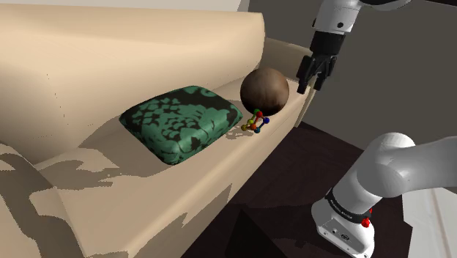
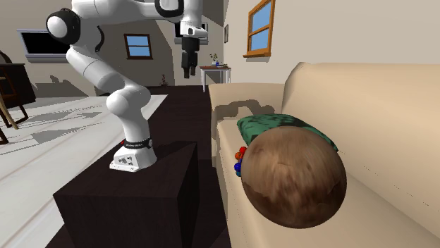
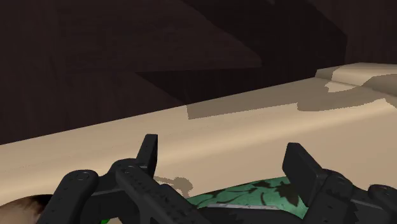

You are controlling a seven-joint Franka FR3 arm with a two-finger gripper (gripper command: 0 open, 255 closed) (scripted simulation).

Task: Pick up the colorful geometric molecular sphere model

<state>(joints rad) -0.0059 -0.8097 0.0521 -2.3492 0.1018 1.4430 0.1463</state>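
The colourful molecular sphere model [image 1: 255, 122], a small cage of rods with red, green, blue and yellow balls, lies on the beige sofa seat [image 1: 212, 165] near its front edge. It sits between a green patterned cushion [image 1: 179, 121] and a brown ball [image 1: 265, 89]. In the second exterior view the model [image 2: 240, 159] peeks out from behind the brown ball [image 2: 292, 176]. My gripper [image 1: 310, 87] hangs well above the model, toward the shoulder view's right. It is open, and in the wrist view the gripper [image 3: 224, 159] has nothing between its fingers.
The sofa's backrest [image 1: 132, 51] rises behind the cushion and its armrest [image 1: 289, 53] stands just beyond the ball. The dark stand [image 2: 127, 201] sits close to the sofa's front. Dark floor [image 1: 293, 190] lies between them. A small table [image 2: 215, 70] stands far off.
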